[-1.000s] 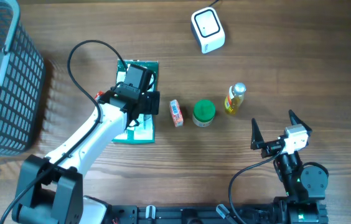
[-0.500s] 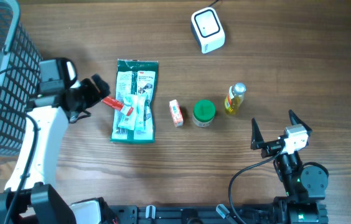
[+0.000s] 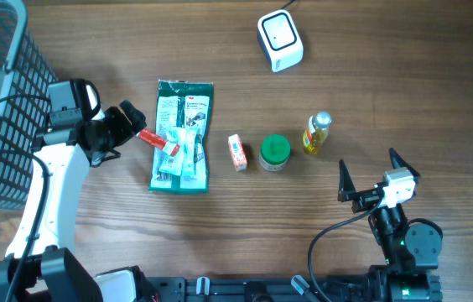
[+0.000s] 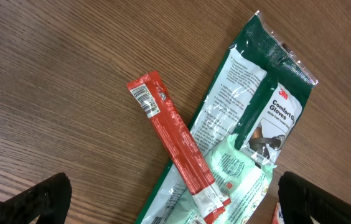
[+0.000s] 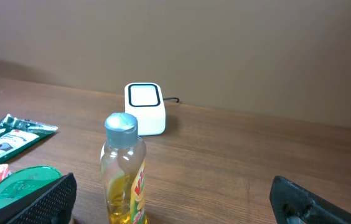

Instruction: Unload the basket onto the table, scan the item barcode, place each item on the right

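Note:
A red stick packet [image 3: 159, 141] lies slantwise across a green glove package [image 3: 182, 136]. In the left wrist view the red packet [image 4: 175, 149] shows a barcode at its upper end, on top of the glove package [image 4: 250, 118]. My left gripper [image 3: 131, 127] stands open just left of the packet, holding nothing; its fingertips [image 4: 38, 199] flank the packet's lower end. The white scanner [image 3: 280, 39] sits at the back of the table. My right gripper [image 3: 369, 169] is open and empty at the front right, facing a yellow bottle [image 5: 124, 168] and the scanner [image 5: 144, 116].
A small orange box [image 3: 236, 152], a green-lidded jar [image 3: 275, 153] and the yellow bottle [image 3: 317, 132] stand in a row at mid-table. A grey mesh basket [image 3: 2, 101] fills the far left, close behind my left arm.
My left arm has swung left from above the glove package toward the basket. The red packet now lies free on the package. The right arm has not moved.

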You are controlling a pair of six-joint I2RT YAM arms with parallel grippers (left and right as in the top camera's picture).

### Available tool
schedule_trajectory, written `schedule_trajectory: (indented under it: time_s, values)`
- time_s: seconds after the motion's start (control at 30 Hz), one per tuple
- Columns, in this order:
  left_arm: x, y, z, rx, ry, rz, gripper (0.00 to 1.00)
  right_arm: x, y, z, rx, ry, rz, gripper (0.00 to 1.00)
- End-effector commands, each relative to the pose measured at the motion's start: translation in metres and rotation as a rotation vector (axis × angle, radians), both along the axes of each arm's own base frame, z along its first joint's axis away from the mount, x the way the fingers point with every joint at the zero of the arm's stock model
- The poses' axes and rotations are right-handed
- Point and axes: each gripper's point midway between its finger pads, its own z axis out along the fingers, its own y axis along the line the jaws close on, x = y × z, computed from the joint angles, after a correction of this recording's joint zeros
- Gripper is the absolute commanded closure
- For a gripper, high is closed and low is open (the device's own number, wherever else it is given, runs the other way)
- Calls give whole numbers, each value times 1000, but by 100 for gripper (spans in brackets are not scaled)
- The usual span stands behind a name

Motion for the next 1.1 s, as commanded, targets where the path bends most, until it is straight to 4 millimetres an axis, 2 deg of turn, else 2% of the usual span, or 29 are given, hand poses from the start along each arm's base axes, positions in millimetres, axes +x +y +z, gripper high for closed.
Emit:
schedule_trajectory:
  time_s: [0.0, 1.0, 1.07]
  values:
    - [3, -2, 6, -20, -18, 5, 0, 0, -3, 1, -2, -7, -15, 0]
    - [3, -2, 6, -20, -18, 4, 0, 0, -3, 1, -2, -7, -15, 0]
    - [3, -2, 6, -20, -18, 4, 0, 0, -3, 8, -2, -35, -14, 0]
